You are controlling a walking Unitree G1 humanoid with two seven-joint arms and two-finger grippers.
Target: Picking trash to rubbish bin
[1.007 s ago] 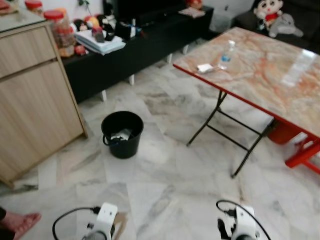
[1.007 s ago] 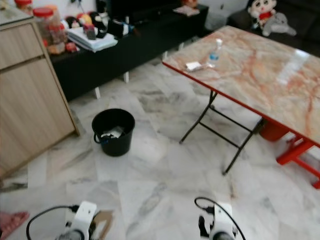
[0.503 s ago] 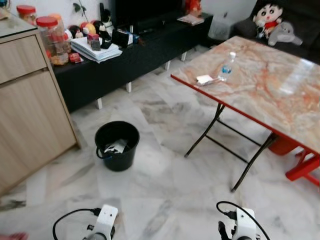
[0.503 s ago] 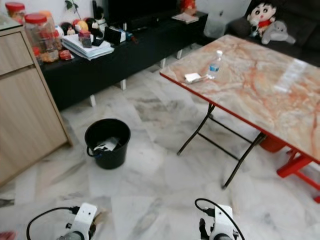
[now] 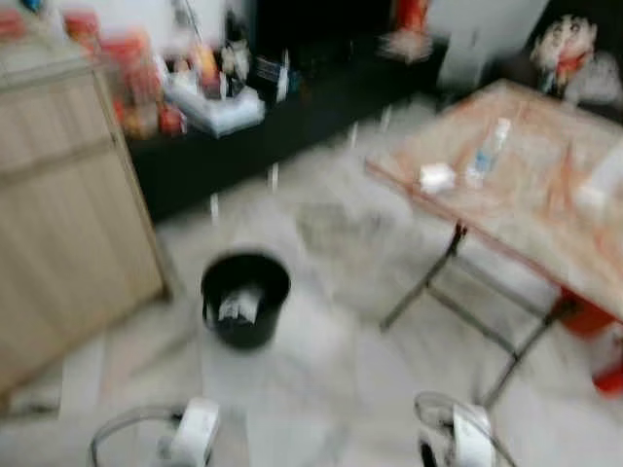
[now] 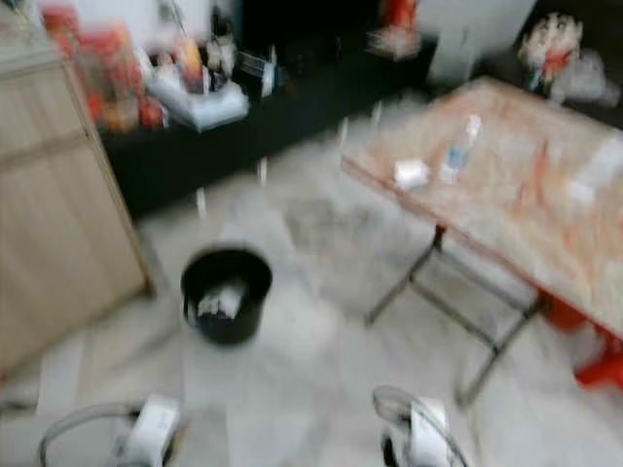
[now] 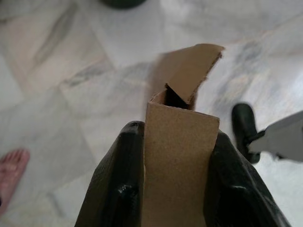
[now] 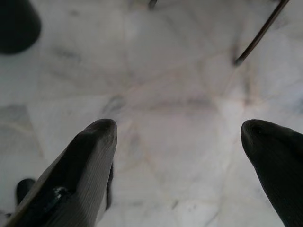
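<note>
A black rubbish bin (image 5: 244,297) stands on the marble floor ahead, with pale scraps inside it. In the left wrist view my left gripper (image 7: 176,156) is shut on a brown cardboard piece (image 7: 179,142), a folded strip with a torn flap at its far end, held above the floor. My right gripper (image 8: 177,137) hangs open over bare marble, nothing between its fingers (image 8: 87,156). Both wrists (image 5: 195,436) (image 5: 467,438) sit low in the eye views, which are blurred. On the table lie a white packet (image 5: 436,177) and a clear plastic bottle (image 5: 485,154).
A red-edged folding table (image 5: 526,209) with thin metal legs stands to the right. A wooden cabinet (image 5: 68,204) is at the left, a cluttered black low bench (image 5: 292,107) behind the bin. A person's bare foot (image 7: 12,172) rests on the floor near my left arm.
The whole picture has shifted and blurred, so the camera is moving. The bin sits nearer than before. The cardboard stays in the left gripper.
</note>
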